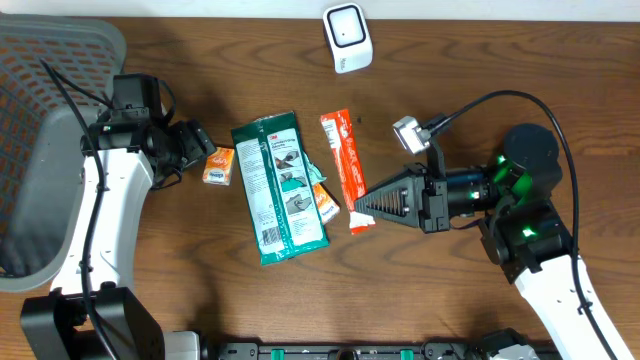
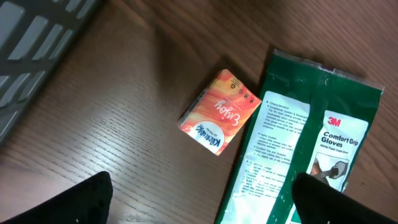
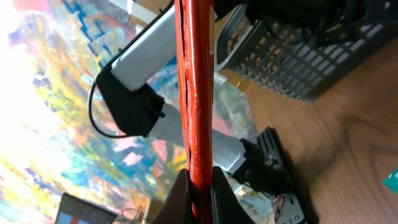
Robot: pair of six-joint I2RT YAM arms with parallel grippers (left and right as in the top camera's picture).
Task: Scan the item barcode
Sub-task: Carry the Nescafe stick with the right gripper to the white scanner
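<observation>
Right fingers (image 1: 385, 203) clamped on near end of red packet (image 1: 342, 160), beside green glove pack (image 1: 278, 190). Left fingers (image 2: 87, 200) wide apart, empty, above tissue pack (image 2: 219, 112). I'd lift packet clear, carry to white scanner (image 1: 347, 37), present barcode face flat, hold steady.

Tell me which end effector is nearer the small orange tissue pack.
Left. The left end effector sits open right beside the tissue pack; the right end effector is beyond the green glove package, shut on the red packet.

Dark wooden table (image 1: 200, 40), colourful painted wall (image 3: 56, 112)
</observation>
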